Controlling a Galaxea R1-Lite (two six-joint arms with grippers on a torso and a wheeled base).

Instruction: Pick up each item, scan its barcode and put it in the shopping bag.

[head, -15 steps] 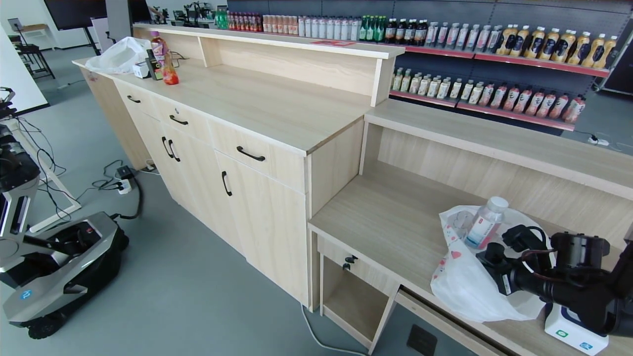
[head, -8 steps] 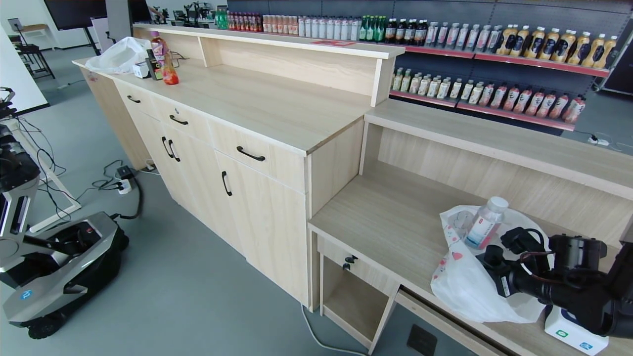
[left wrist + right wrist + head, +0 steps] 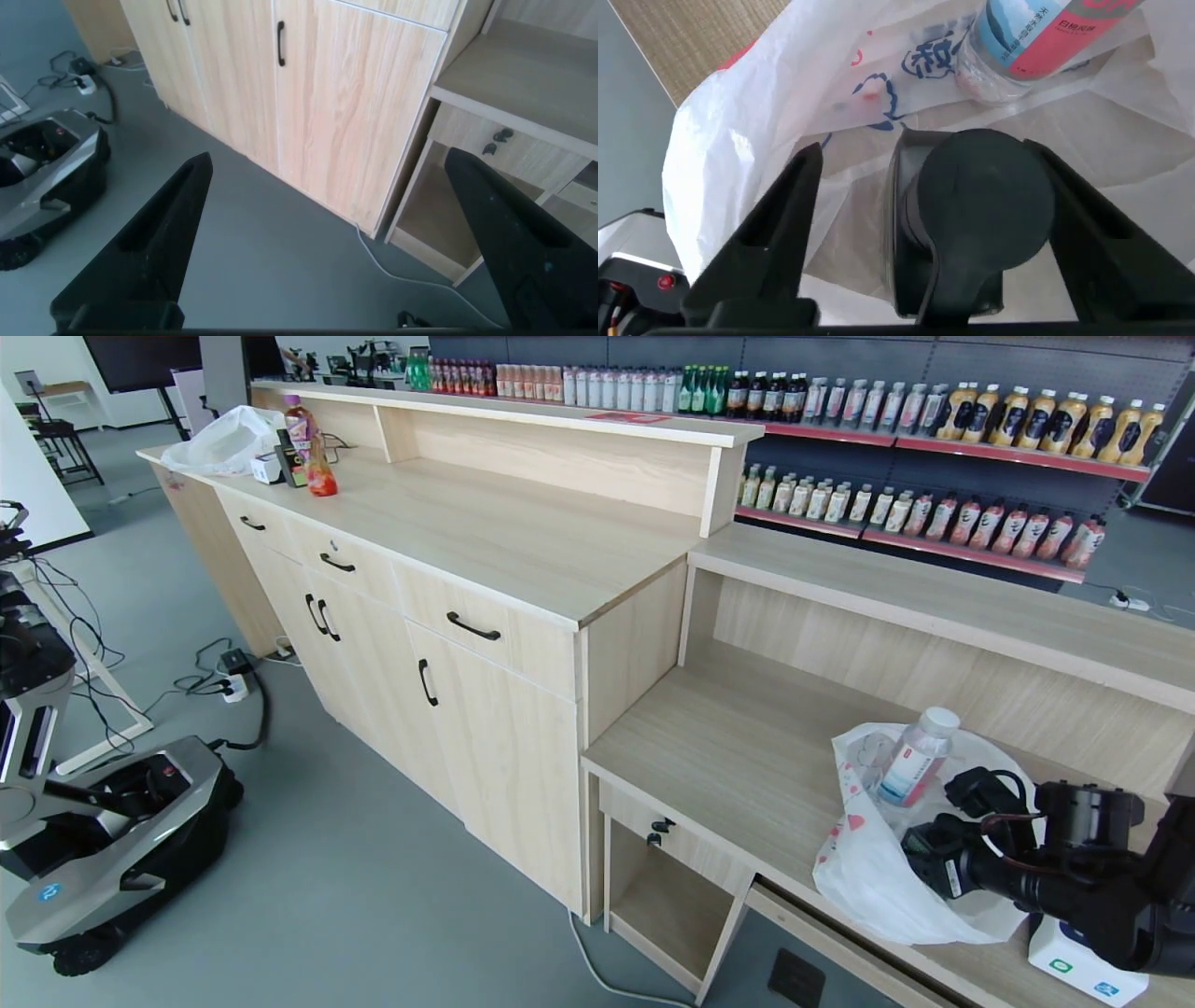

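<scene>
A white shopping bag [image 3: 878,868] sits open on the low wooden desk [image 3: 738,747]. A clear bottle [image 3: 917,756] with a white cap and a red and blue label stands inside it, and the bottle [image 3: 1046,37] is seen lying against the bag [image 3: 738,159]. My right gripper [image 3: 924,149] is down in the bag's mouth, open. A black round-topped item [image 3: 976,215] lies between its fingers, with a gap on one side. From the head, the right gripper [image 3: 934,859] is inside the bag's mouth, toward its right side. My left gripper [image 3: 325,159] hangs open over the grey floor, holding nothing.
A white scanner box [image 3: 1083,969] stands at the desk's front edge under my right arm. A tall counter [image 3: 485,532] rises to the left, with another bag and bottles at its far end [image 3: 280,443]. Drink shelves [image 3: 934,420] line the back. Cables lie on the floor.
The black item has sunk lower into the bag between the right fingers. The right arm has barely shifted.
</scene>
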